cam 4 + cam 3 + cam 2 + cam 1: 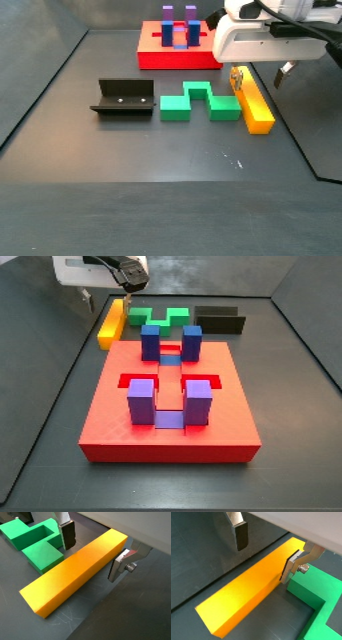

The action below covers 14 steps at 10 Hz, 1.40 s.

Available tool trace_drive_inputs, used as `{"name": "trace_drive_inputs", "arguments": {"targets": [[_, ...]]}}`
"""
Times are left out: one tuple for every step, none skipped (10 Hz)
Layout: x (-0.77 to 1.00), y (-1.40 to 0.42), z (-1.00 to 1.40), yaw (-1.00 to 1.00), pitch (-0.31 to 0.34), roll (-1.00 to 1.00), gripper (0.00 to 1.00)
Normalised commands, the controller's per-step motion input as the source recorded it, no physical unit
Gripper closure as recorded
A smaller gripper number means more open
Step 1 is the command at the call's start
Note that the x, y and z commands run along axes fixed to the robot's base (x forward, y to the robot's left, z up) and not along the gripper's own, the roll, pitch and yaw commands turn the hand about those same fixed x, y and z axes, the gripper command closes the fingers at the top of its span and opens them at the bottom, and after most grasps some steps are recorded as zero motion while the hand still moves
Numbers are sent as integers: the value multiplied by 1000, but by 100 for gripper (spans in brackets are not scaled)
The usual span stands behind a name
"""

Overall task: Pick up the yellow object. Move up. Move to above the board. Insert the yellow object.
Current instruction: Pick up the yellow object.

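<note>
Yellow-orange in both wrist views, the yellow object lies flat on the dark floor with the gripper astride its middle. Its two silver fingers stand spread on either side of the bar; the pads appear just clear of its faces, so nothing is clamped. Beside the bar sits the green zigzag block, close to it.

Side view: the gripper hangs low over the middle of the bar, which lies just beside the board with its blue and purple blocks. Opposite side view: bar under the gripper, right of the green block; the fixture stands left of that.
</note>
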Motion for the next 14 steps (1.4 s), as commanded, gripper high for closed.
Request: {"name": "trace_drive_inputs", "arguments": {"targets": [[277, 0, -40, -14, -29, -40, 0], [0, 0, -311, 0, 0, 0, 0], [0, 0, -400, 0, -40, -11, 0], [0, 0, -414, 0, -39, -4, 0], [0, 0, -449, 0, -20, 0, 0], [0, 0, -354, 0, -43, -13, 0], [0, 0, -309, 0, -36, -10, 0], [6, 0, -329, -9, -27, 0, 0], [0, 0, -303, -6, -34, -17, 0], [0, 0, -249, -11, -50, -37, 0], [0, 0, -140, -3, -46, -24, 0], [-20, 0, 0, 0, 0, 0, 0], [-134, -14, 0, 0, -44, 59, 0], [0, 0, 0, 0, 0, 0, 100]]}}
